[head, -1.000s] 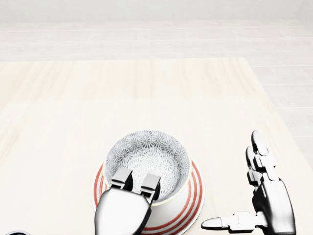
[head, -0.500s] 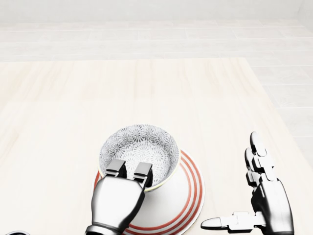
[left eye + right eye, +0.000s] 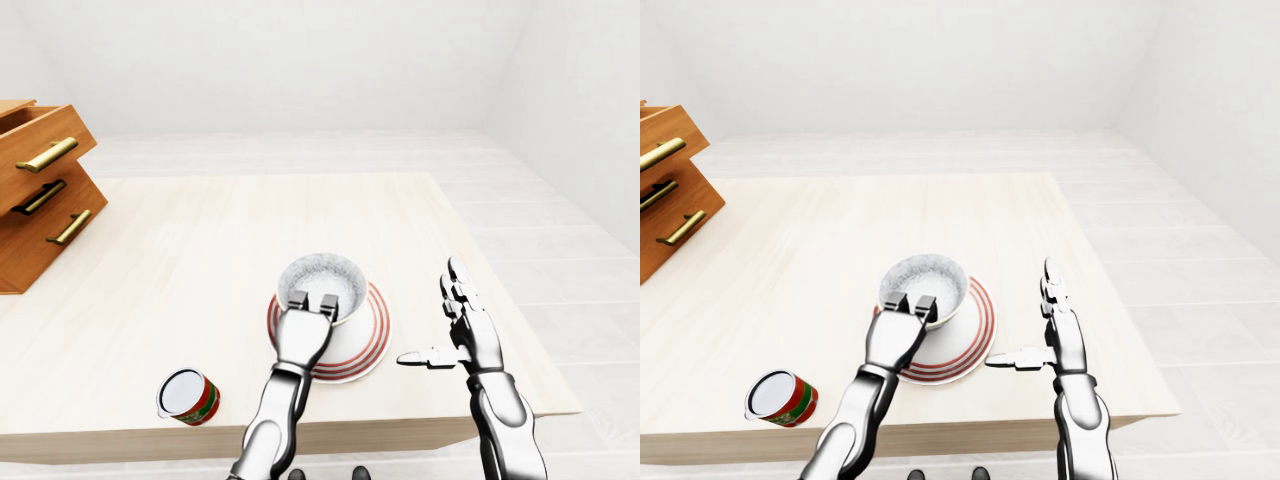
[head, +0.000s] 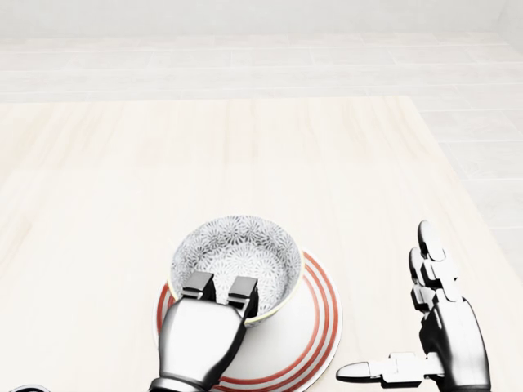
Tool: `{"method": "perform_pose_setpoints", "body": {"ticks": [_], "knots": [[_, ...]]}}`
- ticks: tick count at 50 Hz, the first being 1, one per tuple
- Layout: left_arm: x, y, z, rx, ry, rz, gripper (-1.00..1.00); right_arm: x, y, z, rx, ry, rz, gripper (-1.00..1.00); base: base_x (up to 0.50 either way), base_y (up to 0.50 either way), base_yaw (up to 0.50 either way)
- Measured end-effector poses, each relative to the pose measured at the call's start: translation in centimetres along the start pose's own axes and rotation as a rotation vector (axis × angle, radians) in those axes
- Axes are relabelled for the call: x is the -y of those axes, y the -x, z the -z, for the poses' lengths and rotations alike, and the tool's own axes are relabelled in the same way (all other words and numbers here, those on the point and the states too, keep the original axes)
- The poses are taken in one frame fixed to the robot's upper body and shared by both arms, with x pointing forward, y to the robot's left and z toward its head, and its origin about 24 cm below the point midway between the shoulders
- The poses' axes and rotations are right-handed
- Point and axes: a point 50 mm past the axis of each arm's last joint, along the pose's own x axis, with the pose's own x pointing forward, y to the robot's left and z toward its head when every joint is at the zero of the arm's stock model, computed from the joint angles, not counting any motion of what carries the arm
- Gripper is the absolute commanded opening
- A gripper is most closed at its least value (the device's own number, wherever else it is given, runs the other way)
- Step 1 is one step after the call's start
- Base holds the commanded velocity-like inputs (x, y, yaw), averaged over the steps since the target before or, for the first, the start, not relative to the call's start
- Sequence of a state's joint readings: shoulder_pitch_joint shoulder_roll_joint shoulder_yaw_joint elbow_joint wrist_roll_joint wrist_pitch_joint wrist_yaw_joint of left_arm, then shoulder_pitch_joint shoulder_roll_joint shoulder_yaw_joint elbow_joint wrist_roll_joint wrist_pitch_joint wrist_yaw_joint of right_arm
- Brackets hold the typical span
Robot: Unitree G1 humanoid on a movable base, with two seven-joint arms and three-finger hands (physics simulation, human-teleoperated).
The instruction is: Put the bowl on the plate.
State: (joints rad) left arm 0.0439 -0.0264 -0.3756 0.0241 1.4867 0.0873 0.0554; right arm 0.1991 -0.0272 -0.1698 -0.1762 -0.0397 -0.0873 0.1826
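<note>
The bowl (image 4: pixel 237 251), white with a grey flower pattern inside, stands over the upper left part of the red-ringed white plate (image 4: pixel 317 320) in the head view. My left hand (image 4: pixel 221 296) comes up from the bottom edge. Two of its fingers (image 4: pixel 198 286) hook over the bowl's near rim into the inside, while the thumb is hidden. Whether the bowl rests on the plate or hangs just above it, I cannot tell. To the right of the plate my right hand (image 4: pixel 400 318) is spread open, touching nothing.
A red can (image 3: pixel 190 397) with a white top lies near the table's near edge, left of my left arm. A wooden drawer unit (image 3: pixel 40 195) with brass handles stands at the table's far left. The table's right edge (image 3: pixel 505 300) runs just beyond my right hand.
My left hand carried the bowl from the plate's middle up and to the left, then eased it slightly back. The right hand has stayed still.
</note>
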Motion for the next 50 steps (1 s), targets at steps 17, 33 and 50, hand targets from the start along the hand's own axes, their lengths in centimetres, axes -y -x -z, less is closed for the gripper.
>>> {"method": "perform_pose_setpoints", "body": {"ticks": [17, 33, 50], "knots": [[0.4, 0.1, -0.4, 0.013, 0.006, 0.009, -1.0, 0.1, 0.1, 0.0, 0.0, 0.0, 0.002, 1.0, 0.0, 0.0, 0.0], [0.8, 0.0, -0.5, 0.015, 0.01, 0.015, -1.0, 0.2, 0.1, -0.3, 0.01, 0.004, 0.006, 1.0, 0.0, 0.0, 0.0], [1.6, -0.1, -0.7, 0.019, 0.013, 0.024, -1.0, 0.2, 0.0, 0.0, 0.001, 0.002, 0.006, 1.0, 0.0, 0.0, 0.0]]}}
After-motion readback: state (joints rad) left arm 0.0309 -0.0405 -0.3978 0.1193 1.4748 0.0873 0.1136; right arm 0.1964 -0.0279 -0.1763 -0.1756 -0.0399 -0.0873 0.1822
